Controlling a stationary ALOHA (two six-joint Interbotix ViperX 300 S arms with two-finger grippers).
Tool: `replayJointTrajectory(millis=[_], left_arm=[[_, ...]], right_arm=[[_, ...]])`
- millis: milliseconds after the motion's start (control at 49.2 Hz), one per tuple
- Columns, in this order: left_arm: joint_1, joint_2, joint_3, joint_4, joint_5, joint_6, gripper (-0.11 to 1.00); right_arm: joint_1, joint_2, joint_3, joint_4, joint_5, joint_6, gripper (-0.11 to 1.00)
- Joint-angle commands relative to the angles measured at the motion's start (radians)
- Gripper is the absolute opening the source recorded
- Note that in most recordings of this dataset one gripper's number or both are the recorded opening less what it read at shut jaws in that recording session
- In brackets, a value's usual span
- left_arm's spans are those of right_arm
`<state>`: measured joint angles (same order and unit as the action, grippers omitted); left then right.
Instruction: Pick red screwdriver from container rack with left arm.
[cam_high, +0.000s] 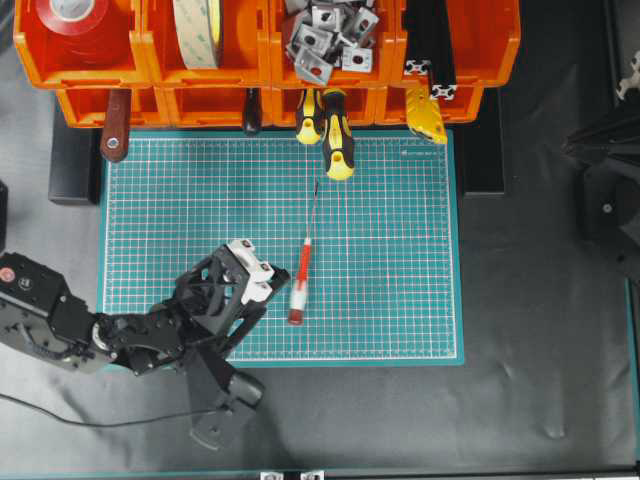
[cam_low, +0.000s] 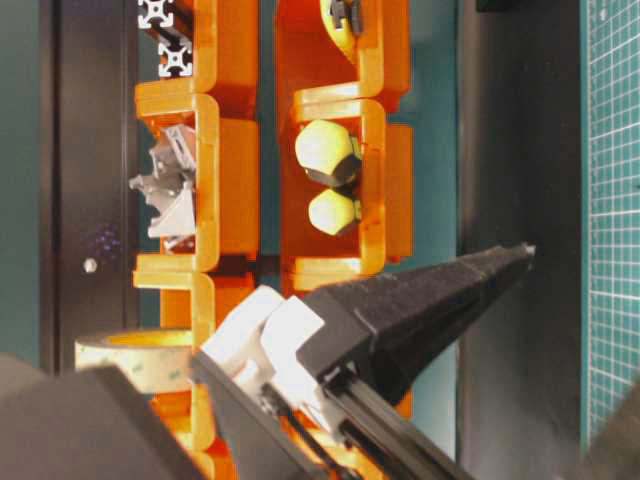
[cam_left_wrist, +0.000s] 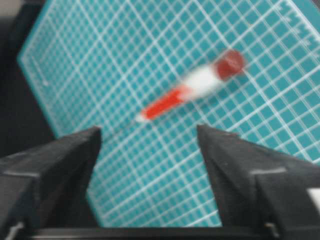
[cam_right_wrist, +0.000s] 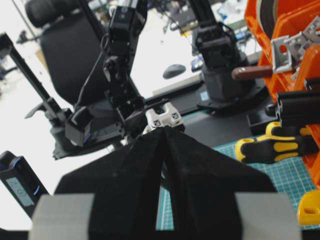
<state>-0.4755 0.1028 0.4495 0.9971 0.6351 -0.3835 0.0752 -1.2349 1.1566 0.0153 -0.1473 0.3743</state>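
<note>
1. The red screwdriver lies flat on the green cutting mat, out of the container rack. Its rounded handle end points toward the mat's near edge and its thin dark shaft runs toward the rack. The shaft is so slim that it is hard to follow against the grid, and in the left wrist view the whole tool is blurred.
2. The rack is cut off by the far edge of the overhead view, so its back row shows only in part. The table-level view is turned on its side and largely blocked by dark, blurred arm parts close to the lens.
3. The left gripper sits just to the left of the screwdriver's handle, its black-tipped fingers near the handle but apart from it. In the wrist view the tool lies beyond the two black fingers, in the gap's line of sight and untouched.
4. The left gripper is released, jaws spread wide and holding nothing.
5. The left arm reaches in from the near left corner, low over the mat's near left part, wrist angled toward the right and far side.
6. The right gripper is clenched, its fingers pressed together on nothing, above the right part of the scene.
</note>
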Motion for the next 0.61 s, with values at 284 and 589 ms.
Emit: replayJointTrajectory(millis=[284,589], left_arm=[[-0.003,-0.144,0.063,0.003,-0.054,-0.295,0.80],[-0.041,-0.420,0.138,0.003,-0.052,-0.592,0.80]], right_arm=[[-0.012,0.014,-0.028,0.002,0.005,0.000,0.00],[-0.012,0.014,-0.028,0.002,0.044,-0.002,0.00]])
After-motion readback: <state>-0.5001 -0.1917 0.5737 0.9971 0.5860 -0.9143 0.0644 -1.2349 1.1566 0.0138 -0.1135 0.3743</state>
